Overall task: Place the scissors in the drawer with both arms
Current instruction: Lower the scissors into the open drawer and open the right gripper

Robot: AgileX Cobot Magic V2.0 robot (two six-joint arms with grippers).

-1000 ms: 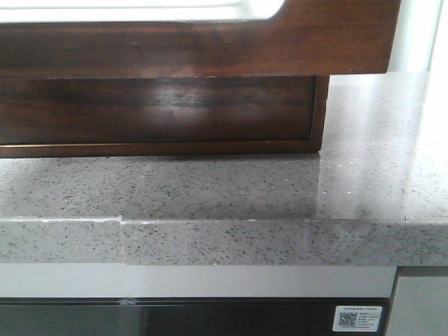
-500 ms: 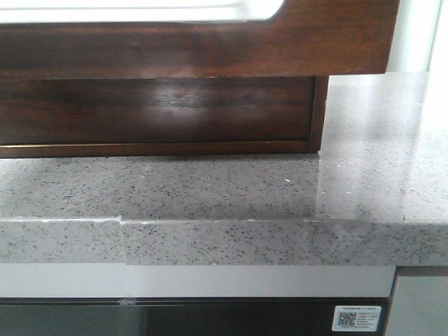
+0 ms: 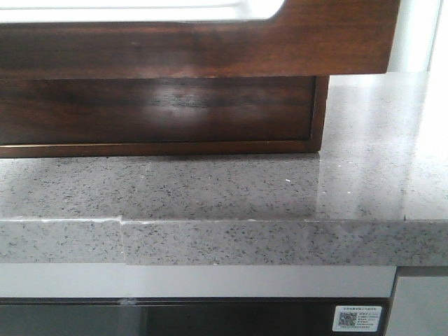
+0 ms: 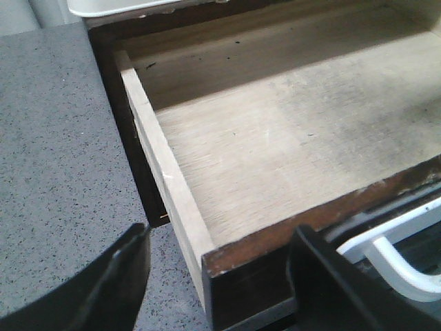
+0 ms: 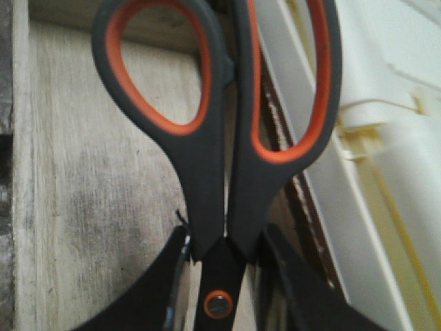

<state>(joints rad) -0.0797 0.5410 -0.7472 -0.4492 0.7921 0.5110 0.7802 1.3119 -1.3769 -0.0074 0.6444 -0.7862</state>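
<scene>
The drawer (image 3: pixel 210 45) shows in the front view as a wide glossy walnut front with a white rounded patch (image 3: pixel 140 8) at its upper edge. In the left wrist view it stands pulled out, its pale wooden floor (image 4: pixel 275 138) bare. My left gripper (image 4: pixel 220 289) is open, its fingers spread either side of the drawer's front corner (image 4: pixel 241 269). My right gripper (image 5: pixel 220 276) is shut on the scissors (image 5: pixel 213 158), black with orange-lined handle loops, gripped near the pivot screw. They hang over the drawer's floor (image 5: pixel 83 172). Neither gripper shows in the front view.
A speckled grey stone countertop (image 3: pixel 210 189) lies under and beside the drawer (image 4: pixel 55 138). A dark wooden cabinet body (image 3: pixel 154 108) sits below the drawer front. A white curved bar (image 4: pixel 400 255) is in front of the drawer. A white plastic part (image 5: pixel 400 138) is beside the scissors.
</scene>
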